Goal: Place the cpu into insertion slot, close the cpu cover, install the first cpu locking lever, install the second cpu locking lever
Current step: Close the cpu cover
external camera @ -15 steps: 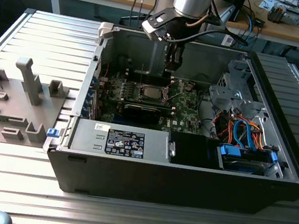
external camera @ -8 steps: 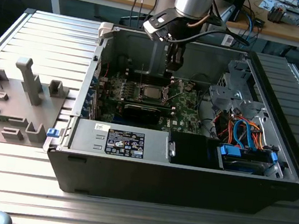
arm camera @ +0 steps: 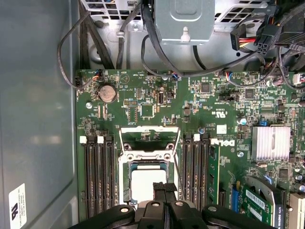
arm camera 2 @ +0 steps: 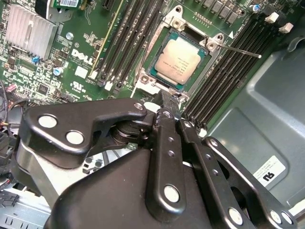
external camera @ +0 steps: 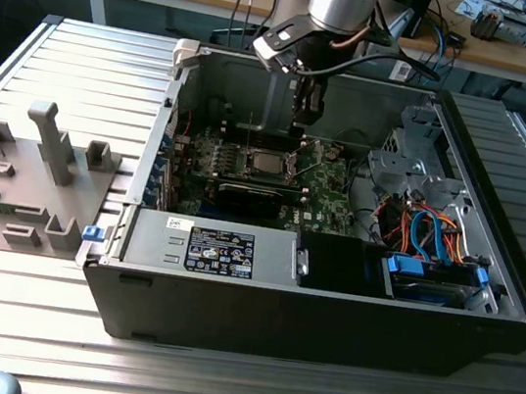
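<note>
Pincer [arm camera 2: 167, 101] tips together, close above one cpu [arm camera 2: 181, 62] seated in one insertion slot [arm camera 2: 187, 34]

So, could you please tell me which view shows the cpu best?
The second wrist view: the cpu shows whole, close and unobstructed. In the first wrist view the fingers cover one edge of it; in the exterior view it is just a small, distant square.

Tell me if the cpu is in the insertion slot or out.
In. The cpu lies flat inside the insertion slot, its metal top showing.
</note>
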`<move>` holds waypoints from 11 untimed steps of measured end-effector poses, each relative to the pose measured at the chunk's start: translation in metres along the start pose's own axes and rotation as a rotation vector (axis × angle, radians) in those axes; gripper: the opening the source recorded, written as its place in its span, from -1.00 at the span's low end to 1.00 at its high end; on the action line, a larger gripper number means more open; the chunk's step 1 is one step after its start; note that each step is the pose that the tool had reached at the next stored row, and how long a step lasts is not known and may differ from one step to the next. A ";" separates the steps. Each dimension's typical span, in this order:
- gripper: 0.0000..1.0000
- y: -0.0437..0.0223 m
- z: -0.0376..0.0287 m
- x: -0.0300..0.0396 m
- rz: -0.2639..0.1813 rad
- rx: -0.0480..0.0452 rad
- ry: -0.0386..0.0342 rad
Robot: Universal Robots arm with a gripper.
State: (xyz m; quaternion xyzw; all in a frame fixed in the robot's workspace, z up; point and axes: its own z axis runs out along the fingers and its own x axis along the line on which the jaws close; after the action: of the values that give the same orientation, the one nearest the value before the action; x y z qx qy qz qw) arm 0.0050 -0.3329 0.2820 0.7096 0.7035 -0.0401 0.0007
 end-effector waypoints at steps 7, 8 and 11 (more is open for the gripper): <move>-0.79 0.0014 0.0001 0.0000 0.000 0.0001 0.0000; -0.79 0.0016 0.0001 0.0000 0.000 0.0000 0.0000; -0.79 0.0022 0.0001 0.0000 0.000 0.0001 -0.0001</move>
State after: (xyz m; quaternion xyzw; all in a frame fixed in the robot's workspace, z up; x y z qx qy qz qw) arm 0.0072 -0.3329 0.2818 0.7096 0.7035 -0.0402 0.0007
